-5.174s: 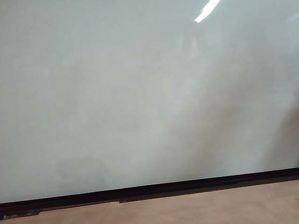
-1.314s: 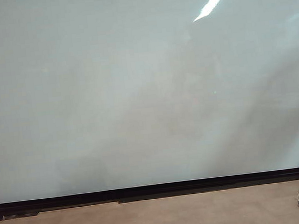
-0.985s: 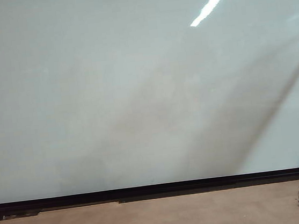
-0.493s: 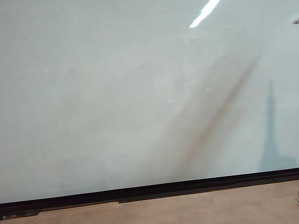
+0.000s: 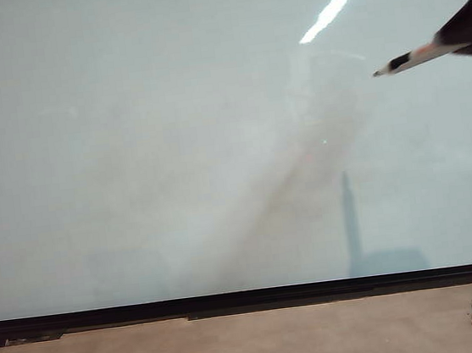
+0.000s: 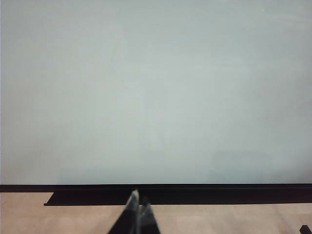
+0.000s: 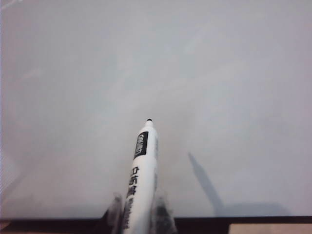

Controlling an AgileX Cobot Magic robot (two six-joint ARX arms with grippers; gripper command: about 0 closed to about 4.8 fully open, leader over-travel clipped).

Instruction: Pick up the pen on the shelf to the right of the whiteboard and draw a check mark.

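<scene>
Here the right gripper (image 7: pixel 139 217) is clamped on the pen (image 7: pixel 141 180), its tip aimed at the whiteboard (image 5: pixel 173 149) high on the right, contact unclear; the left gripper (image 6: pixel 138 207) hangs low, fingers together, holding nothing

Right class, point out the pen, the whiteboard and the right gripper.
pen (image 7: pixel 142 175): right wrist view, on the white barrel.
whiteboard (image 5: pixel 131 154): exterior view, on its bare surface.
right gripper (image 7: pixel 139 214): right wrist view, between the fingertips clamping the pen.
</scene>
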